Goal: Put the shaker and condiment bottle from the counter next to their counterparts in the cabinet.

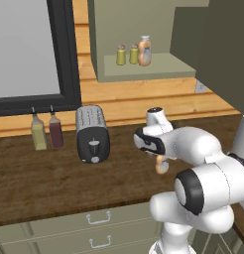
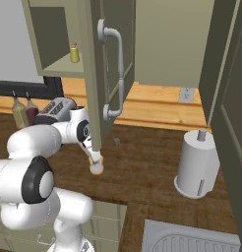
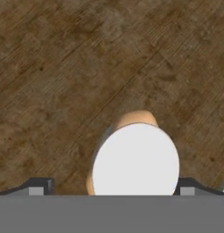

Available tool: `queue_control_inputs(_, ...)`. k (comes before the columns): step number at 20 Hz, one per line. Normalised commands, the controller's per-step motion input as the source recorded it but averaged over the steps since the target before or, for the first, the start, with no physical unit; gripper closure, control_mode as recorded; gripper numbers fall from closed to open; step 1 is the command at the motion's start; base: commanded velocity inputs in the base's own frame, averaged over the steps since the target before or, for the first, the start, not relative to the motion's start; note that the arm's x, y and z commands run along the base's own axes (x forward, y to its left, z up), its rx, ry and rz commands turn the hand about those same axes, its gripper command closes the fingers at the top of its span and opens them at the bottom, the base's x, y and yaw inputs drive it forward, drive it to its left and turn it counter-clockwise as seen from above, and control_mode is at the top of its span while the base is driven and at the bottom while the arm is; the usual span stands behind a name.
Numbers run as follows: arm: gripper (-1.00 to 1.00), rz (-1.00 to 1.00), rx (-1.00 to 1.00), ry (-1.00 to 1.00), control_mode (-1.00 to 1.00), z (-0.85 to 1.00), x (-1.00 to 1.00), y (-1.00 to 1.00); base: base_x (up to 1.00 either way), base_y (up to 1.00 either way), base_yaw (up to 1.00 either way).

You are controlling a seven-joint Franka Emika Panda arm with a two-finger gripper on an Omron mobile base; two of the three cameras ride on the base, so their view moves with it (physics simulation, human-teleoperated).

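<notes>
My gripper [image 1: 161, 159] is open around a peach-orange condiment bottle [image 1: 162, 167], which stands cap-up below the hand on the dark wood counter [image 1: 54, 183]. In the hand view its pale cap [image 3: 135, 159] sits between my two fingertips [image 3: 38, 185]. From the right, the bottle [image 2: 96, 167] shows just under the gripper [image 2: 95, 158], in front of the open cabinet door [image 2: 110, 74]. On the cabinet shelf [image 1: 163, 67] stand two yellow-green shakers [image 1: 121, 54] [image 1: 134, 53] and a matching orange bottle [image 1: 144, 51].
A silver toaster [image 1: 92, 134] stands on the counter to the left, with a tall yellow bottle [image 1: 38, 131] and a dark-red one [image 1: 55, 130] behind it. A paper towel roll [image 2: 197, 165] stands to the right. A sink [image 2: 192, 241] lies at the lower right.
</notes>
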Motion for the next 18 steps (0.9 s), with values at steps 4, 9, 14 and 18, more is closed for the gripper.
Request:
queue_control_inputs(4, 1.00, 0.00, 0.00, 0.01, -1.00, -0.23, -0.04, 0.00, 0.00, 0.00, 0.00)
queue_control_inputs(9, 1.00, 0.00, 0.00, 0.00, -1.00, -0.15, 0.00, -0.01, 0.00, 0.00, 0.00)
queue_control_inputs(14, 1.00, 0.00, 0.00, 0.00, -1.00, -0.06, -0.18, 0.00, 0.00, 0.00, 0.00)
queue_control_inputs(18, 1.00, 0.00, 0.00, -0.08, -1.00, 0.13, -0.17, 0.05, 0.00, 0.00, 0.00)
